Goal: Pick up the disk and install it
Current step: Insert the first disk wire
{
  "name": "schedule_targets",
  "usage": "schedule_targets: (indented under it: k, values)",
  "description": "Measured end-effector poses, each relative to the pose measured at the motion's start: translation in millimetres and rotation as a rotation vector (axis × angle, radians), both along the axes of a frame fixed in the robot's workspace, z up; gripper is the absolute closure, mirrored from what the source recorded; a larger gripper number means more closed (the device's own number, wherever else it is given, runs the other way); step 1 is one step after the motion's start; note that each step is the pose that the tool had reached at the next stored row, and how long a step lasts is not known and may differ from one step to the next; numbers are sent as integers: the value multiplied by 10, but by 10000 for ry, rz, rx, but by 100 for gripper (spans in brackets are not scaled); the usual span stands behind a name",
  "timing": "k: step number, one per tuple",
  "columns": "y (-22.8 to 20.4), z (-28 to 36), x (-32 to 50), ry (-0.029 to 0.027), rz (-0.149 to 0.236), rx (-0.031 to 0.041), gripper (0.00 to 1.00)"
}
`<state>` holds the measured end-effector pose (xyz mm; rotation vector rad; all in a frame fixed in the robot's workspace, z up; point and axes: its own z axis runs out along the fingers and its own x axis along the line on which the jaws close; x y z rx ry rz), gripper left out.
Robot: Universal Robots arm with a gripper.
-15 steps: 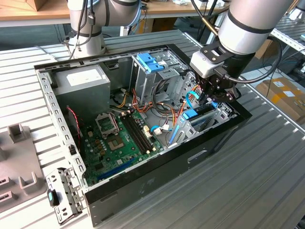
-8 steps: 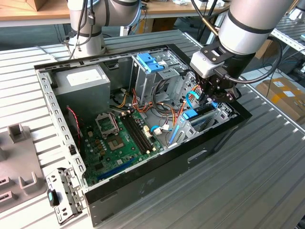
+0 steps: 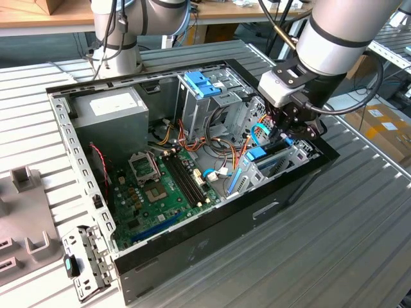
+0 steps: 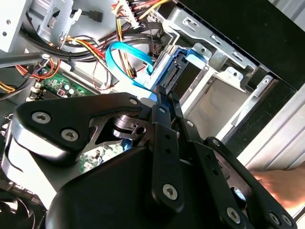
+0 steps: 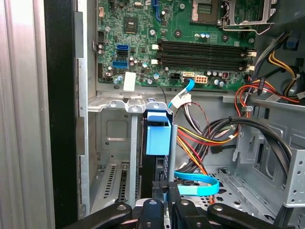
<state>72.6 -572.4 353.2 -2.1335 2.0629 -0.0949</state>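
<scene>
The disk (image 5: 155,168) stands on edge in a metal bay (image 5: 114,102) at the corner of the open computer case (image 3: 212,244), a blue plastic carrier (image 5: 158,134) on its end. In the second wrist view the disk (image 4: 190,76) shows as a dark slab inside the bay. My gripper (image 5: 167,191) hangs right over the disk's end, its fingers (image 4: 163,102) almost shut side by side, most likely with something between them. I cannot tell whether the tips touch the disk. In the exterior view my gripper (image 3: 289,131) is low over the case's corner on that view's right.
A blue flat cable (image 5: 198,183) loops beside the bay among bundled wires (image 5: 224,129). The motherboard (image 3: 160,186), a grey power supply (image 3: 112,106) and a cage with a blue top (image 3: 202,83) fill the case. A person's hand (image 4: 281,186) is outside the case wall.
</scene>
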Motion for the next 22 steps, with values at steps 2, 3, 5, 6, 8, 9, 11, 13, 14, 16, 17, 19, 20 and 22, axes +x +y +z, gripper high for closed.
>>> schedule_targets:
  k: [2, 3, 5, 6, 8, 9, 11, 13, 14, 16, 17, 19, 20, 22]
  values:
    - [-1, -15, 0, 0, 0, -2, 84]
    - [-1, -26, 0, 0, 0, -2, 84]
    - [-1, -44, 0, 0, 0, -2, 84]
    - [-1, -45, 0, 0, 0, -4, 84]
    - [-1, -45, 0, 1, 0, -5, 84]
    - [-1, -46, 0, 0, 0, -4, 84]
    - [4, -48, 1, 0, 0, 0, 84]
    - [7, -47, 0, 0, 0, -2, 84]
    - [7, -47, 0, 0, 0, -2, 84]
    - [8, -50, 0, 0, 0, -3, 84]
    - [8, -55, 0, 0, 0, -3, 84]
    - [7, -62, 0, 0, 0, -4, 84]
    - [7, -62, 1, 1, -1, -4, 84]
    - [8, -63, 8, 0, 0, -2, 84]
